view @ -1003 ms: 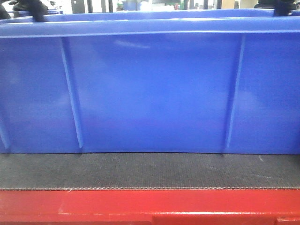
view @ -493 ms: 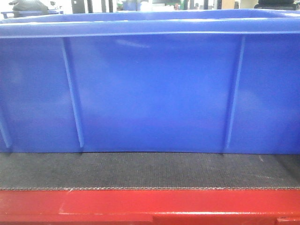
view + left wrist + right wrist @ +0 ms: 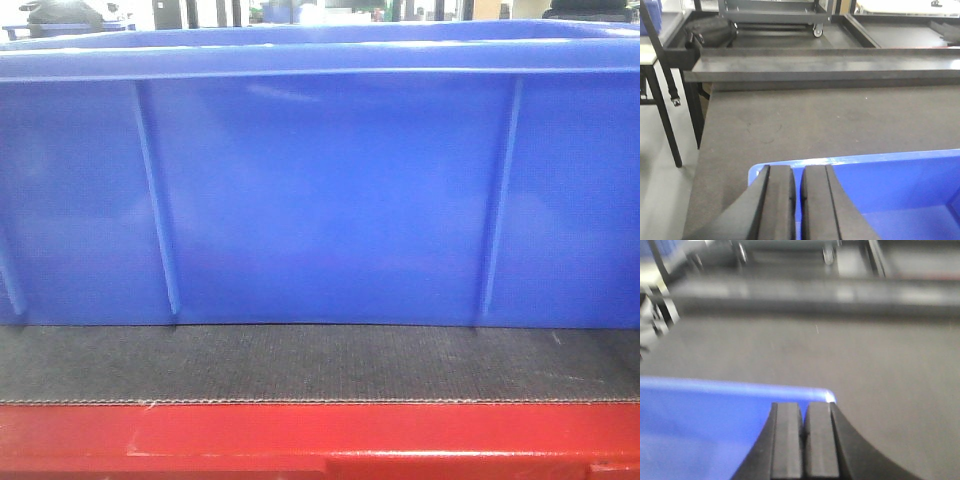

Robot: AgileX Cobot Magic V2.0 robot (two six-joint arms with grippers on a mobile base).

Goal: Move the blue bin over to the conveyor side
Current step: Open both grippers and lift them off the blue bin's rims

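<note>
The blue bin (image 3: pixel 320 200) fills the front view, its ribbed wall standing on the dark woven conveyor belt (image 3: pixel 320 362) behind the red frame (image 3: pixel 320 435). In the left wrist view my left gripper (image 3: pixel 798 167) hovers over the bin's far-left corner (image 3: pixel 890 185), its pads closed to a thin slit with only blue showing through. In the right wrist view my right gripper (image 3: pixel 804 405) sits over the bin's far-right corner (image 3: pixel 700 425), pads pressed together with nothing between them. Belt (image 3: pixel 815 120) stretches beyond the bin. Neither gripper shows in the front view.
A dark side rail (image 3: pixel 830 65) crosses the far edge of the belt. Behind it stand a wheeled cart (image 3: pixel 775 15) and a black bag (image 3: pixel 707 30). Left of the belt are a black table leg (image 3: pixel 662 115) and grey floor (image 3: pixel 660 200).
The dark gripper parts at the bin's top corners a second ago have left the front view. The bin's rim sits very slightly lower in the frame.
</note>
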